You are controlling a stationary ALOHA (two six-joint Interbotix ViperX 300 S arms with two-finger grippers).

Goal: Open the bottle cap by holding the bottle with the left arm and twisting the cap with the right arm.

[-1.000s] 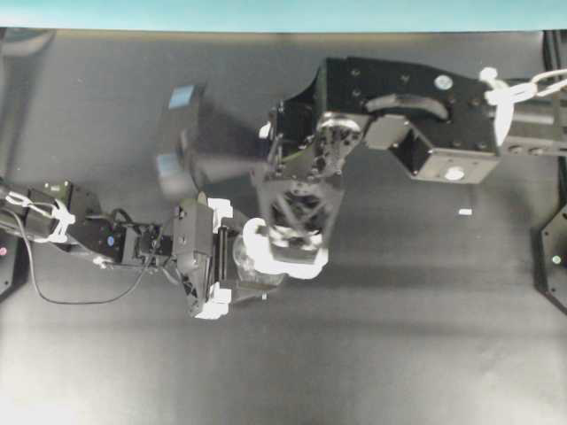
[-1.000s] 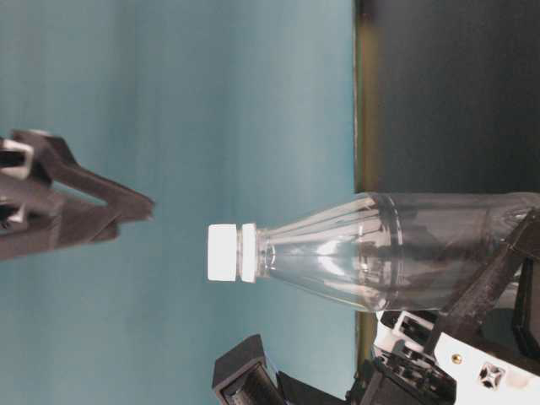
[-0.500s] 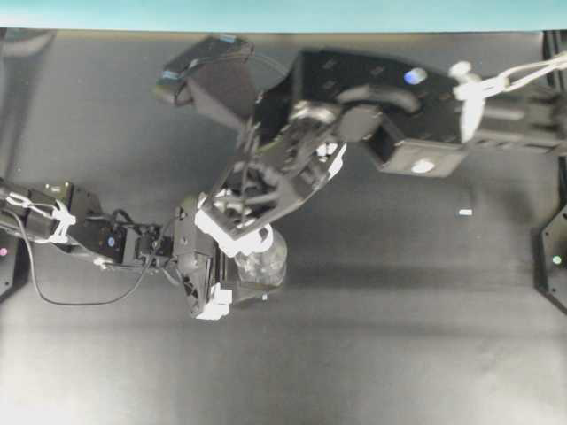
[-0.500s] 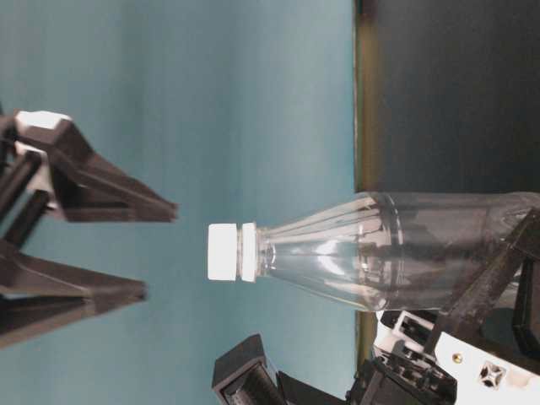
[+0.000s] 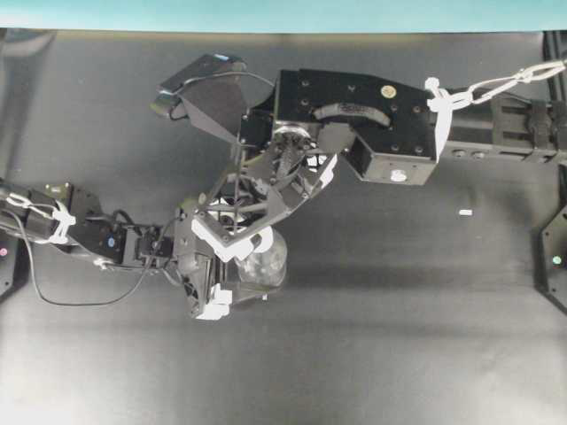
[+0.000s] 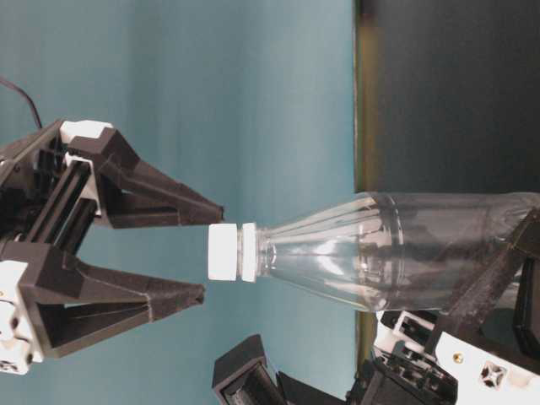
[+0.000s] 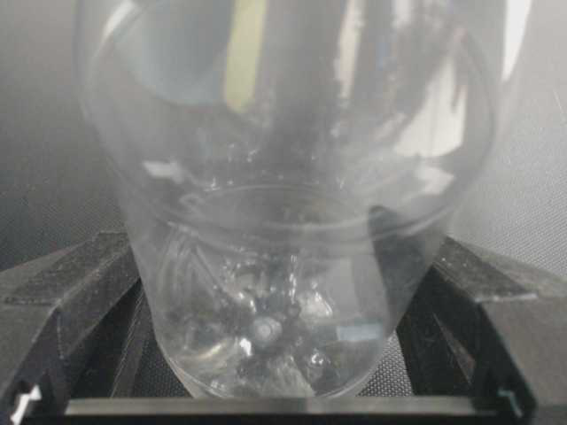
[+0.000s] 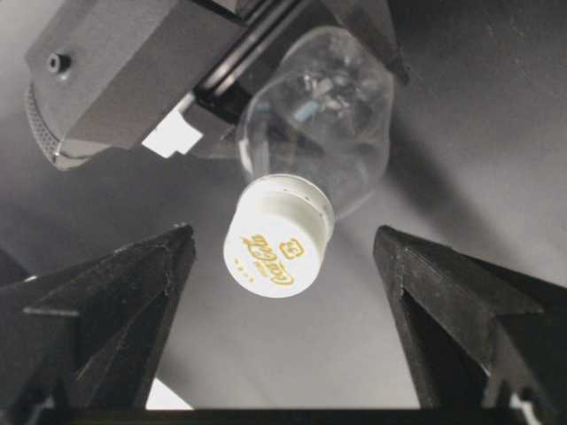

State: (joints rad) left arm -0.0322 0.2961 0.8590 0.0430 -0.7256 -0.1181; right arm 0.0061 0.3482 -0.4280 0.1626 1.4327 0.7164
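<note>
Since a second ago the right arm (image 5: 354, 124) has swung its wrist round and come down over the bottle: in the table-level view the right gripper (image 6: 202, 253), then only a blurred tip well off from the cap, now has both fingertips level with the bottle cap (image 6: 223, 251), one on each side. Its jaws stand wide apart and hold nothing; neither finger touches the cap (a clear gap shows on both sides in the right wrist view). The bottle (image 5: 261, 261) stands upright on the dark table (image 5: 399, 336), its long axis running straight up into the open claw, so the cap lies dead ahead between the fingers, a little nearer one finger than the other. The left gripper (image 5: 217, 266) is spread about as wide as the bottle body and clasps it low down, the fingers flanking the base in the left wrist view. The cap's top (image 8: 276, 248) carries gold Coca-Cola script and a small square mark. The next move, I judge, is simply to close on the cap.
</note>
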